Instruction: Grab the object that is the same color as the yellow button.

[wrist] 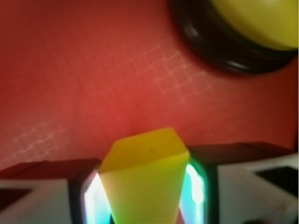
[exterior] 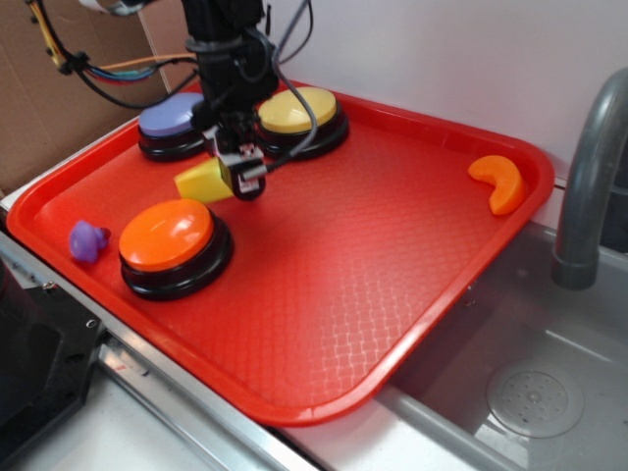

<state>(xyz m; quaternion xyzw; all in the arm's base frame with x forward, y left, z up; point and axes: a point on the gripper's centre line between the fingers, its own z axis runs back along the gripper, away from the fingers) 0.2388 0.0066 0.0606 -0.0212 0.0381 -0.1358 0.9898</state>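
I see my arm (exterior: 231,54) reaching down from above, wrist vertical, cables trailing off behind it. The gripper (exterior: 235,179) points downward, and its two fingers (wrist: 84,196) are pressed against either side of the yellow wedge (wrist: 142,182), which pokes out past the fingertips.

We saw a black arm (exterior: 228,44) trailing grey, orange and blue cables (exterior: 128,67), its gripper (exterior: 238,175) black with white-faced fingers (wrist: 44,193) (pads blurred).
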